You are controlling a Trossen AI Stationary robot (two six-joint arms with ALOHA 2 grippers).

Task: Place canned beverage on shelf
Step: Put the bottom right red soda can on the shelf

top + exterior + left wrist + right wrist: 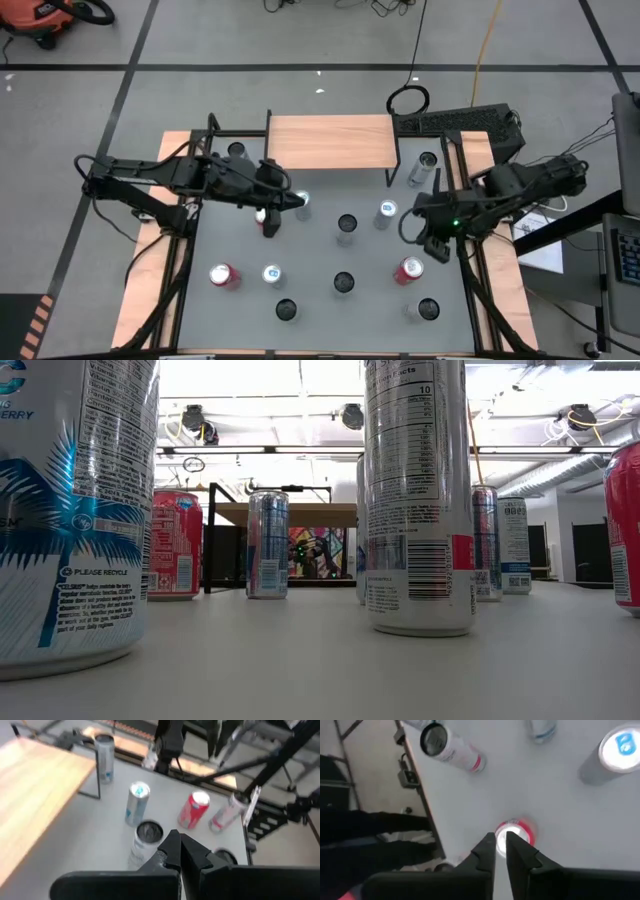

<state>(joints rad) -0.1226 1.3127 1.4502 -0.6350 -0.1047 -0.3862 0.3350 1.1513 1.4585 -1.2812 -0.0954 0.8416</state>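
red can (516, 836) just beyond right gripper (501, 845)

shelf (330, 140): light-brown wood top, black legs
table (320, 260): pale grey, wood-toned edges
near-left can (222, 276): red, silver lid
right can (408, 270): red
centre cans (346, 228): silver, dark tops
arms: black

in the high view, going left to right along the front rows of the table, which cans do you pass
red can → white can with blue top → dark-topped can → dark-topped can → red can → silver can
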